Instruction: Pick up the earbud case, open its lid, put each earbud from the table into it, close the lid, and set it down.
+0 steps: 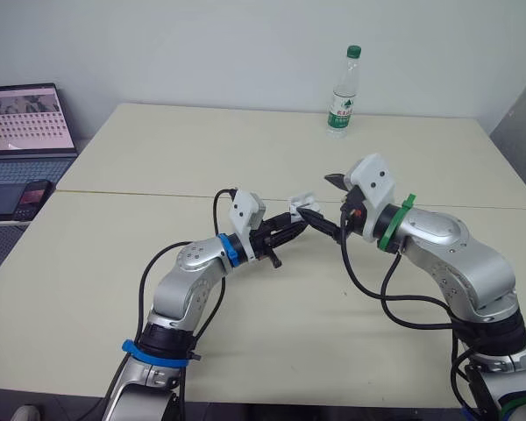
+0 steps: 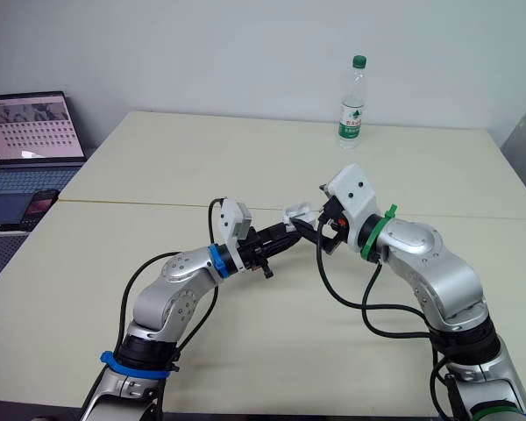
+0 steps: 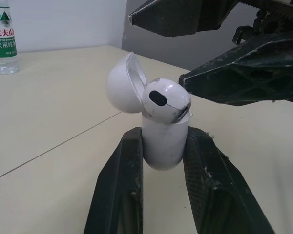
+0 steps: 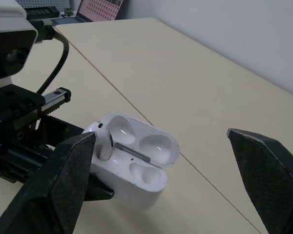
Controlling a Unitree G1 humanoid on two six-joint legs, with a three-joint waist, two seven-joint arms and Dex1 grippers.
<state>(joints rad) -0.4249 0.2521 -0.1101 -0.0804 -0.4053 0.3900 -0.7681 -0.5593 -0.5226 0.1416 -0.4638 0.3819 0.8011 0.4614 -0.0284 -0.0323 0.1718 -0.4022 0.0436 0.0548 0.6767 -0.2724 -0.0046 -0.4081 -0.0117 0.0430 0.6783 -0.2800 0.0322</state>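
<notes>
My left gripper is shut on the white earbud case, holding it above the table's middle. In the left wrist view the two fingers clamp the case body, and its lid is swung open. One white earbud sits in a slot, its head sticking up. The right wrist view shows that earbud in one slot and the other slot empty. My right gripper is open, with one fingertip at the earbud in the open case, the other well away from the case and nothing between them.
A water bottle stands at the far side of the beige table. Off the table's left edge are an open laptop and a phone. A seam runs across the table behind the grippers.
</notes>
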